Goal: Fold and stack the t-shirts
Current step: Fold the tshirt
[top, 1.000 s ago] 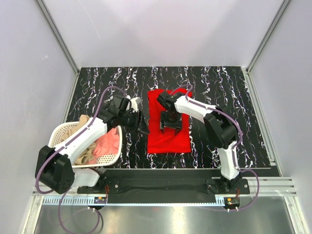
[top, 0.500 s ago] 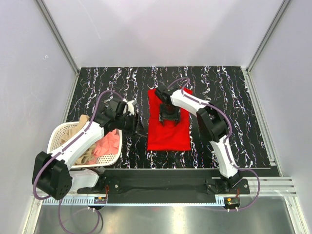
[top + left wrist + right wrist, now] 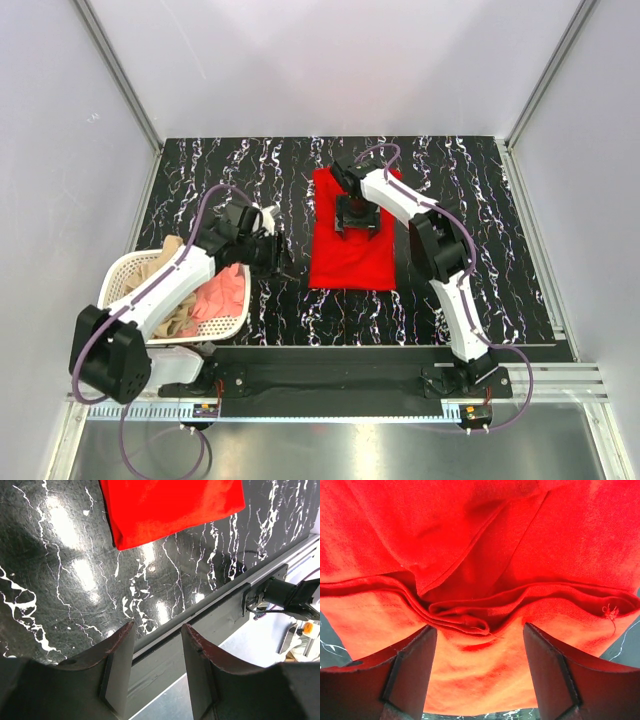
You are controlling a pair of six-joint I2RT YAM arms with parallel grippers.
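A folded red t-shirt (image 3: pixel 352 255) lies flat on the black marbled table (image 3: pixel 470 230), in the middle. My right gripper (image 3: pixel 357 217) is open and sits low over the shirt's far half. In the right wrist view its fingers (image 3: pixel 410 665) straddle a bunched ridge of red folds (image 3: pixel 470 620), and the gripper (image 3: pixel 477 630) holds nothing. My left gripper (image 3: pixel 279 256) is open and empty, just left of the shirt above the bare table. In the left wrist view the gripper (image 3: pixel 156 627) points at the table's front edge, with the shirt's corner (image 3: pixel 170 505) beyond it.
A white laundry basket (image 3: pixel 118 272) stands at the near left under the left arm, holding a pink garment (image 3: pixel 222 293) and a beige one (image 3: pixel 172 250). The metal rail (image 3: pixel 210 615) runs along the table's near edge. Grey walls enclose the table on three sides.
My right gripper has moved toward the far side, and the red shirt has slid that way with it. My left gripper has drawn back slightly to the left.
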